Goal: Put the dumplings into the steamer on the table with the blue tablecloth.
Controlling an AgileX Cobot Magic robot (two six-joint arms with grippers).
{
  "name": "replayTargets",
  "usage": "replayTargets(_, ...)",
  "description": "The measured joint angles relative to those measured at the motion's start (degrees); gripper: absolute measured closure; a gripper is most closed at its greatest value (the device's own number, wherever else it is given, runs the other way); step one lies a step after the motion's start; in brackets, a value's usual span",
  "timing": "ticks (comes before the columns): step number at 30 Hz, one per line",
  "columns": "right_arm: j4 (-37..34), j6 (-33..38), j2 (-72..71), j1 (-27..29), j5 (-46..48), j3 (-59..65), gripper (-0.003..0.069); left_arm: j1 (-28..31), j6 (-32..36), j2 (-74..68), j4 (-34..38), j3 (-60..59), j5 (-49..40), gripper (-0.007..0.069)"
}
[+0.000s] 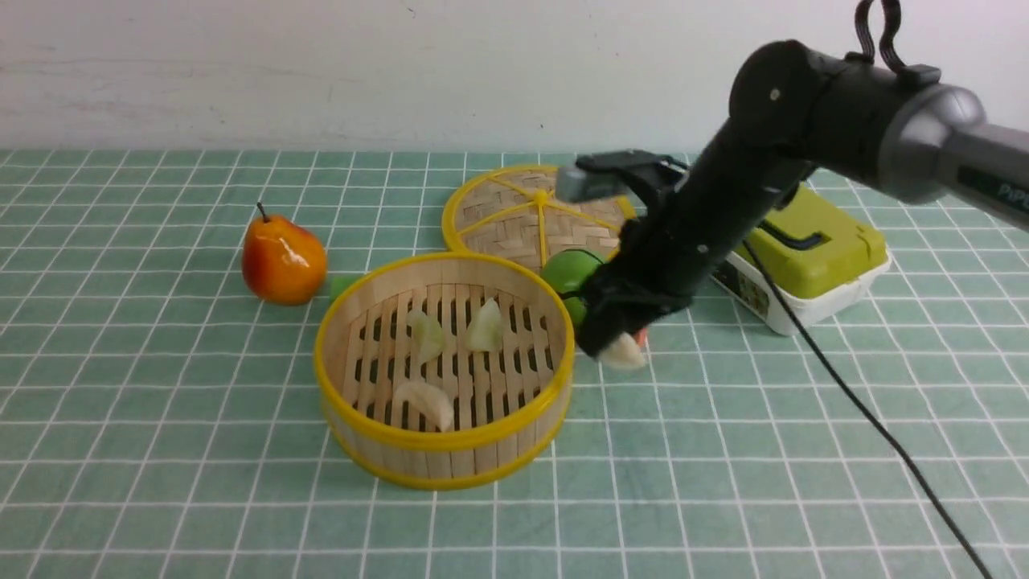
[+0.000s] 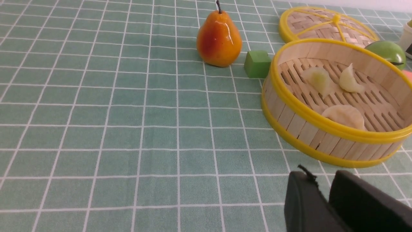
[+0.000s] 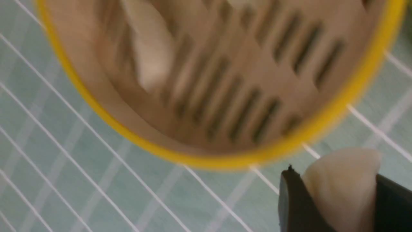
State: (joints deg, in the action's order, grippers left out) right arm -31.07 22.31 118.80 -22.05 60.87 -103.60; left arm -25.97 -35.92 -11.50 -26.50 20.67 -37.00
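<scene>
Right hand [image 3: 334, 196] grips dumpling [image 3: 341, 170] beside steamer [image 3: 206, 160].

I can read only a cut-off "PiP" in pale letters on my right arm [image 1: 949, 153]. The side label on the green-lidded box [image 1: 812, 249] is too small to make out.

Steamer [image 1: 450, 460] is seen centre-frame on the blue tablecloth [image 1: 161, 402], w/ 3 dumplings [image 1: 424, 334] laid on its slatted floor. A 4th dumpling [image 1: 627, 354] is gripped at the tip of the right gripper [image 1: 615, 344], just beside the steamer's right rim. Lid [image 1: 514, 217] is laid flat behind the steamer. Pear [image 1: 283, 259] is stood to the left, w/ green block [image 1: 344, 287] btwn pear & steamer. Green apple [image 1: 567, 269] & green-white box [image 1: 812, 257] are partly hidden by the arm
</scene>
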Motion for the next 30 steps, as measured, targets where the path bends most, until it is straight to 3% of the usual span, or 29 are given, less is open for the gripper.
replayTargets(6,-5.46,-0.06,3.88,-6.32,-14.23,-0.01,0.0426,0.0,0.0,0.0,0.0,0.0,0.07,0.0496)
replayTargets(12,-4.7,-1.92,9.79,-7.86,-17.8,-0.01,0.0426,0.0,0.0,0.0,0.0,0.0,0.18,0.0495)
replayTargets(14,-4.87,-3.98,10.03,-7.91,-18.73,-0.01,0.0398,0.0,0.0,0.0,0.0,0.0,0.18,0.0495)
replayTargets(19,-3.97,-7.5,9.58,-7.91,-18.83,-0.58,0.0243,0.0,0.0,0.0,0.0,0.0,0.41,0.0493)
replayTargets(22,-1.84,-9.67,7.43,-7.91,-18.36,-0.58,0.0213,0.0,0.0,0.0,-0.03,0.0,0.54,0.0491)
replayTargets(26,4.95,-13.38,-0.03,-7.91,-15.99,-0.58,0.0291,0.0,0.0,0.0,-0.03,0.0,0.76,0.049)
replayTargets(30,15.63,-14.72,-11.23,-7.91,-10.84,-0.58,0.0473,0.0,0.0,0.0,-0.03,0.0,0.76,0.0487)
